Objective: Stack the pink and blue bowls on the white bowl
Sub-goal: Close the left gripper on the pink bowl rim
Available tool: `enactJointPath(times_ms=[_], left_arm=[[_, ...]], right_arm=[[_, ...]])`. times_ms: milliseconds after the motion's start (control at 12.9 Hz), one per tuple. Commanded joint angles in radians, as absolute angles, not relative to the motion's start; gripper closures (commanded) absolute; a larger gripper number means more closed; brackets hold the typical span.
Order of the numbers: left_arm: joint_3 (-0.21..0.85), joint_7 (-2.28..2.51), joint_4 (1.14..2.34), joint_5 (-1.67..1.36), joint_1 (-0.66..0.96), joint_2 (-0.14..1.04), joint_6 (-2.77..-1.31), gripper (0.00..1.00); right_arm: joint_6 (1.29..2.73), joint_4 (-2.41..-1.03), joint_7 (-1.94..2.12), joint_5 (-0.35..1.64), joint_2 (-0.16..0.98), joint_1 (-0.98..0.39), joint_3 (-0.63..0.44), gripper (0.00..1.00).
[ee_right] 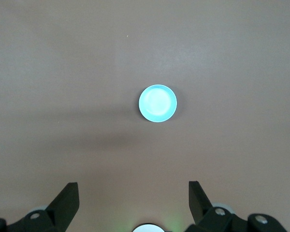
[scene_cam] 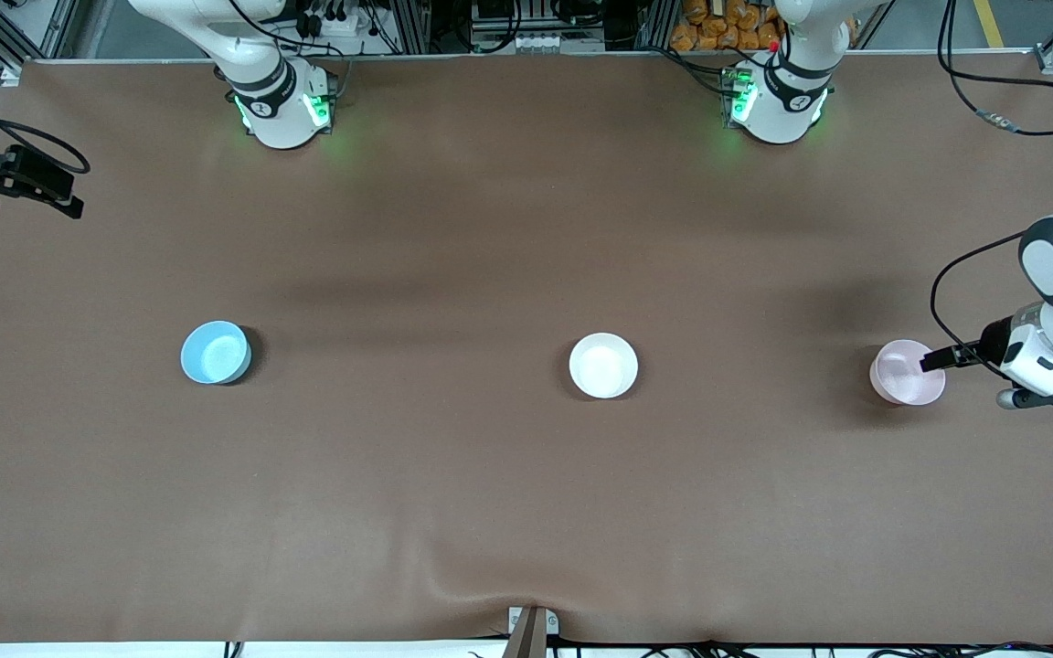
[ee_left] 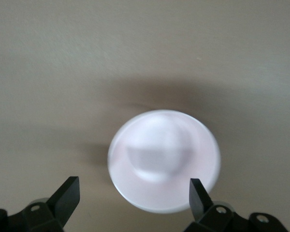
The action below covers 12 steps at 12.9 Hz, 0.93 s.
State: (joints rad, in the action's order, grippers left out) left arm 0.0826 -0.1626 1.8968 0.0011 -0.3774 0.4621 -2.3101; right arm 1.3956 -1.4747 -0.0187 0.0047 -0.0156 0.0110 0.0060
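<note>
Pink bowl [scene_cam: 906, 372] sits at the left arm's end of the tabletop [scene_cam: 453, 475], left gripper [scene_cam: 933, 362] spread over its rim. It looks light, stiff and slippery; pinch the rim. Right gripper [ee_right: 133, 199] waits spread, high above the blue bowl [scene_cam: 215, 352].

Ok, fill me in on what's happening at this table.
Three bowls sit apart in a row on the brown table, nothing stacked yet. The left gripper is open and low over the pink bowl at the left arm's end, not gripping it. The right gripper, also open, is high above the table with the blue bowl in its view. The white bowl waits in the middle.
</note>
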Motion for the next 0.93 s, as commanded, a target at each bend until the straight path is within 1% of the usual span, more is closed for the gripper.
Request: enactJointPath(times_ms=[0, 77, 155, 232, 387, 620, 775, 852], left_arm=[[0.094, -0.222, 1.887, 0.002, -0.410, 0.506, -2.367, 0.00], [0.092, -0.222, 1.888, 0.002, -0.408, 0.506, -2.367, 0.00], [0.092, -0.225, 1.888, 0.002, -0.413, 0.506, -2.367, 0.03], [0.092, -0.225, 1.888, 0.003, -0.414, 0.508, -2.367, 0.08], [0.092, -0.226, 1.890, 0.003, -0.414, 0.522, -2.368, 0.24], [0.092, -0.232, 1.890, 0.003, -0.419, 0.534, -2.368, 0.39], [0.092, -0.232, 1.888, 0.005, -0.419, 0.541, -2.368, 0.62], [0.092, -0.239, 1.890, 0.006, -0.417, 0.543, -2.372, 0.82]], right_arm=[[1.402, -1.488, -0.009, 0.028, -0.029, 0.038, 0.017, 0.00], [1.402, -1.486, -0.011, 0.028, -0.029, 0.044, 0.017, 0.00], [1.399, -1.486, -0.011, 0.028, -0.029, 0.046, 0.017, 0.00], [1.396, -1.486, -0.005, 0.028, -0.029, 0.048, 0.017, 0.00], [1.394, -1.486, -0.005, 0.028, -0.029, 0.058, 0.017, 0.00], [1.396, -1.485, -0.003, 0.028, -0.029, 0.058, 0.017, 0.00], [1.404, -1.485, -0.005, 0.028, -0.029, 0.055, 0.017, 0.00], [1.405, -1.485, -0.003, 0.028, -0.029, 0.055, 0.017, 0.00]])
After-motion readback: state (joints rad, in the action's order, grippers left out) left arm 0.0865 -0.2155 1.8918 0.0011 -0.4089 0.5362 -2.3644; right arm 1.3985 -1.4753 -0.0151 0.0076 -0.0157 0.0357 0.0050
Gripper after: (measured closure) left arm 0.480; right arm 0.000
